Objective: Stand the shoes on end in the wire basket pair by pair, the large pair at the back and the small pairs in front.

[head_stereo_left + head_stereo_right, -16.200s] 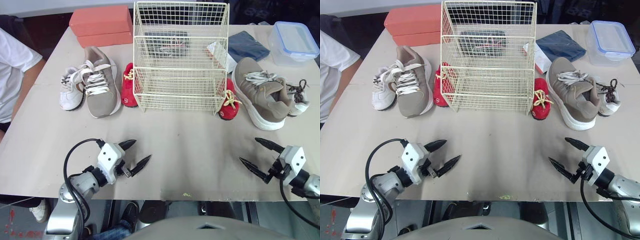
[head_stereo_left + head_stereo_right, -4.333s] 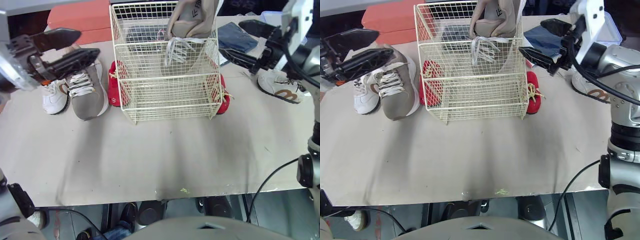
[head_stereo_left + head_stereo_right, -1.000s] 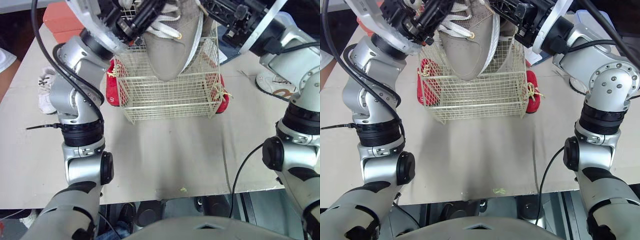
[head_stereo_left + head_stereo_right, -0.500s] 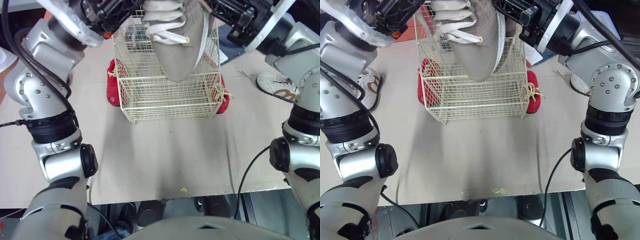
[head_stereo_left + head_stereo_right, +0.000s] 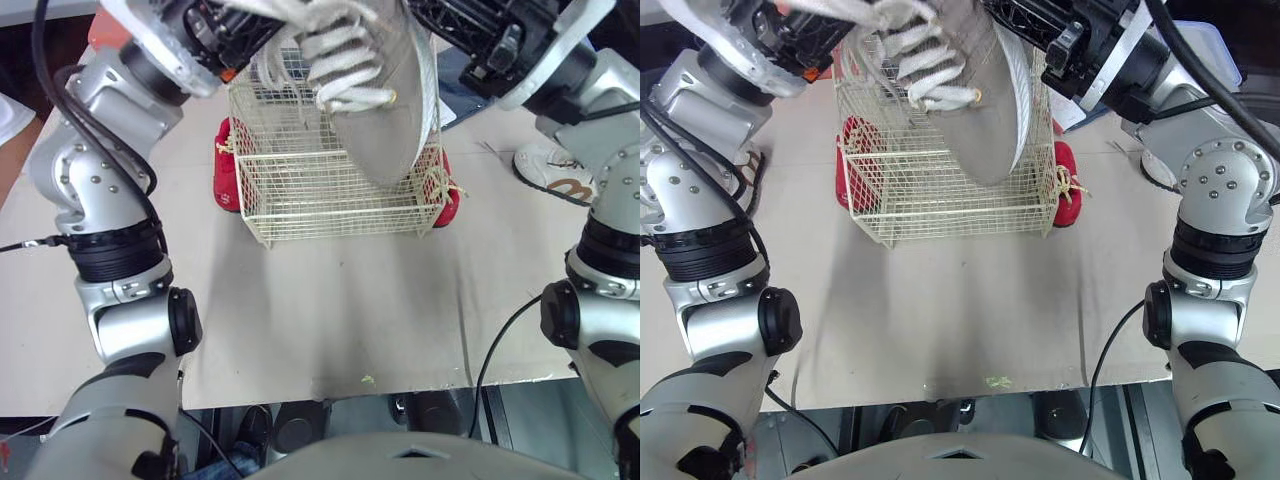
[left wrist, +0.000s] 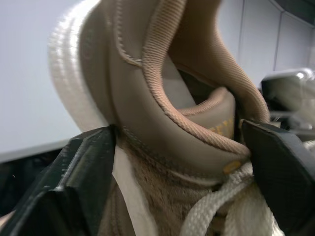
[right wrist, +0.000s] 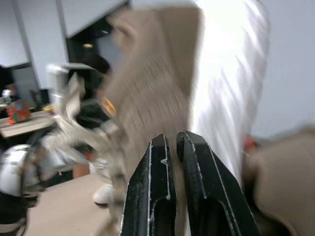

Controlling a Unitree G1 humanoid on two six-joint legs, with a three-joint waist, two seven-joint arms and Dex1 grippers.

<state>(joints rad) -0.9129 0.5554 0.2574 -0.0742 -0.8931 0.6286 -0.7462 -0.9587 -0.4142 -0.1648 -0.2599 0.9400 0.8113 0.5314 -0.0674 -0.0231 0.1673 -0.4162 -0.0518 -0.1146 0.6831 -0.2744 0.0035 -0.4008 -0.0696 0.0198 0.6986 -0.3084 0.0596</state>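
Large shoe (image 5: 375, 110): tan woven cloth upper, padded matt collar, white cord laces, smooth pale sole. Wire basket (image 5: 300, 200): cream-coated metal wire, slight sheen. Table (image 5: 330, 300): matt beige covering, papery, faintly creased. Small shoes (image 5: 222, 168): red cloth.

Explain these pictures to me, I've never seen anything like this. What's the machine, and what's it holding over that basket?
It is a humanoid robot with two arms, each ending in a two-fingered pincer. The two wide pictures come from its head, looking down on a table; the two close-ups come from its wrists. On the table stands a wire basket with small red shoes at its sides, and a white sneaker to the robot's right. The left pincer grips a large tan sneaker by its heel, toe pointing down at the basket. The right pincer, fingers together, is up beside that sneaker.
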